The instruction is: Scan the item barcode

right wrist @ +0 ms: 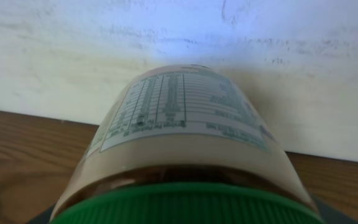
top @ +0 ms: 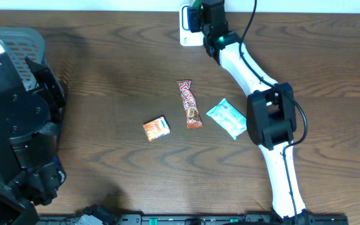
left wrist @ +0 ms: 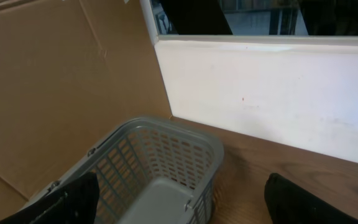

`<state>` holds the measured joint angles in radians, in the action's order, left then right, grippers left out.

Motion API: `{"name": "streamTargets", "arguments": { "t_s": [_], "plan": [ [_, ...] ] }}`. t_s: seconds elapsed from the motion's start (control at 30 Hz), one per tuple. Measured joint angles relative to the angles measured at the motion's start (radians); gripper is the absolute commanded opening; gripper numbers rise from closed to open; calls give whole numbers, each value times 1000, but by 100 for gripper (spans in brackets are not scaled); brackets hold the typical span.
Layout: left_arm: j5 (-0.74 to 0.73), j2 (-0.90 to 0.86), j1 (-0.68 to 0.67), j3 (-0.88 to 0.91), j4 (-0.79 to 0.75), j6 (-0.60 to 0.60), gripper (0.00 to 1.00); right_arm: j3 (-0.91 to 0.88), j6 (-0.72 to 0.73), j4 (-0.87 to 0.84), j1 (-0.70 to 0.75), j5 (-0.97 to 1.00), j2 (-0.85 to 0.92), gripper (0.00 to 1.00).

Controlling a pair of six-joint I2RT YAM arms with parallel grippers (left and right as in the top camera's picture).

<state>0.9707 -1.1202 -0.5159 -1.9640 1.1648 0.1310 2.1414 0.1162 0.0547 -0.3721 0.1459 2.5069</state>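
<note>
Wooden table (top: 105,62), right pincer (top: 194,19) clasping green-lidded jar (right wrist: 179,118) — left pincer (left wrist: 182,202) spread

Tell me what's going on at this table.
The right arm holds a green-lidded jar at the table's far edge, beside a white device, apparently to scan it. The left arm's fingers are open and empty near a grey basket. A candy bar, a small orange box and a teal packet lie mid-table with nothing touching them.
</note>
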Motion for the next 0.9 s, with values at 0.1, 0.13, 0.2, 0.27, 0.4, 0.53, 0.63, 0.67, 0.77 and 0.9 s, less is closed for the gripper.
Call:
{"name": "streamTargets", "arguments": {
  "t_s": [0.1, 0.13, 0.2, 0.27, 0.4, 0.53, 0.63, 0.67, 0.77, 0.9],
  "plan": [
    [0, 0, 0, 0, 0, 0, 85, 0, -4, -18, -5, 11, 0, 56],
    [0, 0, 0, 0, 0, 0, 86, 0, -6, -27, -8, 13, 0, 56],
    [0, 0, 0, 0, 0, 0, 85, 0, -6, -31, -12, 13, 0, 55],
    [0, 0, 0, 0, 0, 0, 85, 0, -7, -29, -17, 16, 0, 55],
    [0, 0, 0, 0, 0, 0, 85, 0, -7, -21, -25, 17, 0, 61],
    [0, 0, 0, 0, -1, 0, 85, 0, -11, 58, -31, 22, -6, 55],
    [0, 0, 0, 0, 0, 0, 85, -4, -17, 173, -31, 27, -39, 57],
    [0, 0, 0, 0, -1, 0, 86, -6, -19, 223, -31, 30, -61, 57],
    [0, 0, 0, 0, 0, 0, 85, -11, -22, 388, -22, 35, -161, 57],
    [0, 0, 0, 0, 1, 0, 85, -10, -33, 624, 17, 39, -347, 54]
  ]
}}
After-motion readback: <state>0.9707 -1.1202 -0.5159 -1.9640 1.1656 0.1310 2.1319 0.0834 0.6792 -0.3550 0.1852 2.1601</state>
